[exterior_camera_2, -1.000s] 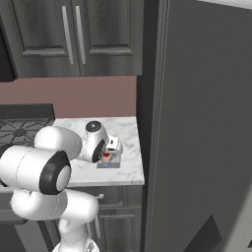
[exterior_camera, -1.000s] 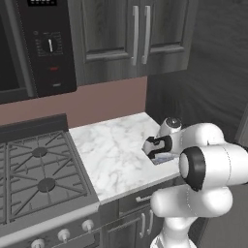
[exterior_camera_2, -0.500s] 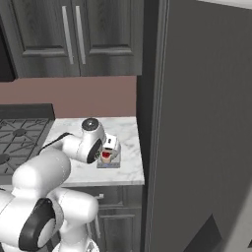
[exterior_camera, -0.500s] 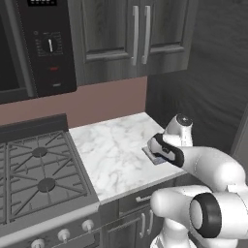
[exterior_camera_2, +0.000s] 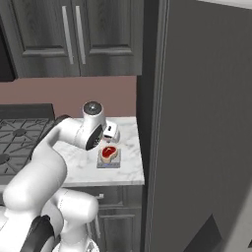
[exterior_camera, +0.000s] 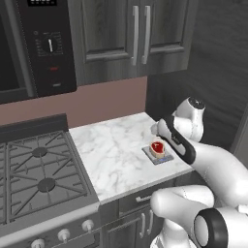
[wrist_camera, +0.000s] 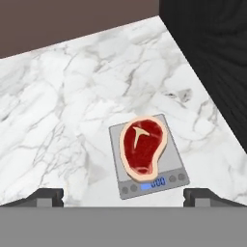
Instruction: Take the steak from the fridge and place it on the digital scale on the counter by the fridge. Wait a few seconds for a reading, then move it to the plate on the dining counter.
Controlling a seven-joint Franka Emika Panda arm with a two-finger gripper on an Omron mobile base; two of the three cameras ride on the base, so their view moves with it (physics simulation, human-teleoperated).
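The steak (wrist_camera: 142, 146) lies flat on the scale (wrist_camera: 148, 185) on the surface (wrist_camera: 72, 96) beside the fridge (exterior_camera_2: 206, 123). My pincer (wrist_camera: 128, 197) hangs above it, tips apart, empty. What's left, I judge: wait for the reading, then carry it to the plate.

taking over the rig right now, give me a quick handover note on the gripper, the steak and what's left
Gripper: open and empty, fingers spread wide, above the scale and clear of the meat.
Steak: lies flat on the digital scale, which sits on the counter next to the fridge. The scale's small blue display is lit; the digits look like 000.
Fridge door: can't tell from here whether it's open or shut.
Done: steak out of the fridge and set on the scale.
Left: wait out the reading, regrasp the steak, carry it to the plate on the dining counter.
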